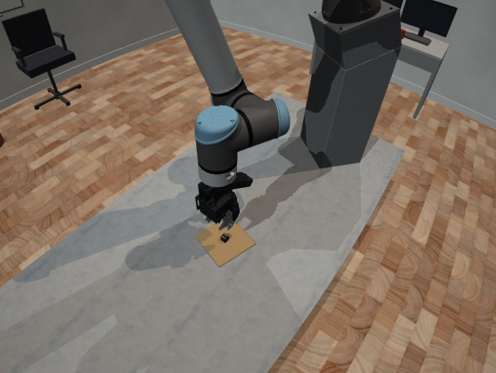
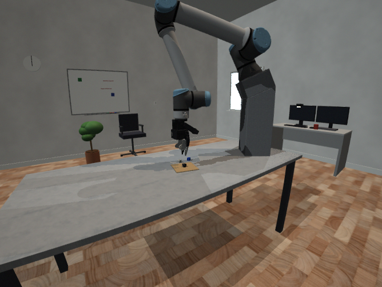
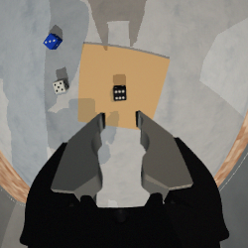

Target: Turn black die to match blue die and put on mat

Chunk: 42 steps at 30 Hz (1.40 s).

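Top view: The claw is above the mat, near the edge toward the white die. The black die rests on the mat, apart from the fingertips. Its number cannot be read here.

Exterior view: The tips hang above the black die, without contact. The blue die lies off the mat, behind it.

Wrist view: The claw is moderately narrow, a gap between its fingers, holding nothing. The black die lies beyond the tips toward the picture's top, nearly centred on the gap, sides roughly in line with the fingers. It appears fully on the mat and shows what look like two rows of three pips; the blue die appears to show three. Judgement: the numbers probably differ, so another turn is likely due. Regrasping would call for moving toward the die and down, the fingers straddling it; off-centre contact could skid it.
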Each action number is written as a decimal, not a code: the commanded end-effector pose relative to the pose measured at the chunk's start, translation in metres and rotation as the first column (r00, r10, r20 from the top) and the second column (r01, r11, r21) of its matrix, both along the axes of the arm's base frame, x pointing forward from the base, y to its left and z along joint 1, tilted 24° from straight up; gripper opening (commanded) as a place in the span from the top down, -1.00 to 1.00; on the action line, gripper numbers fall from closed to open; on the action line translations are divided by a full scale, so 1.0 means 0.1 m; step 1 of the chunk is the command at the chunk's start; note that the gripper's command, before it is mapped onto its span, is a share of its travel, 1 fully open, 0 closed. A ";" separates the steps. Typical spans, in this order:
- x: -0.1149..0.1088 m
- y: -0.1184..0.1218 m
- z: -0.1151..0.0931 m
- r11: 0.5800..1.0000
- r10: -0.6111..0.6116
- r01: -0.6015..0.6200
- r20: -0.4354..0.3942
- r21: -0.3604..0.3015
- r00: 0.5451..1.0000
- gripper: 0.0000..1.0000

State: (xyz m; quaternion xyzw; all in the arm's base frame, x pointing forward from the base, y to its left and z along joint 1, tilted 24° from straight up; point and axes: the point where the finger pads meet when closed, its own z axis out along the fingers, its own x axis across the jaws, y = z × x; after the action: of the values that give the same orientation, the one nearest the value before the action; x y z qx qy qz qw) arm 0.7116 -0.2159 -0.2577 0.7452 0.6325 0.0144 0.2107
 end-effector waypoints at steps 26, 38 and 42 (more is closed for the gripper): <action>-0.04 0.05 0.15 1.000 0.000 0.000 0.001 0.000 1.000 -1.00; -0.05 0.04 0.14 0.999 0.051 -0.051 -0.016 -0.016 0.999 -1.00; -0.05 0.04 0.14 0.993 0.115 -0.117 -0.039 -0.035 0.993 -1.00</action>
State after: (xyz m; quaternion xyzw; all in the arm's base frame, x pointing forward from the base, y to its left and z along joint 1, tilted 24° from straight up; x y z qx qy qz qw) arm 0.7067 -0.2119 -0.2441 0.7265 0.6539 0.0081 0.2109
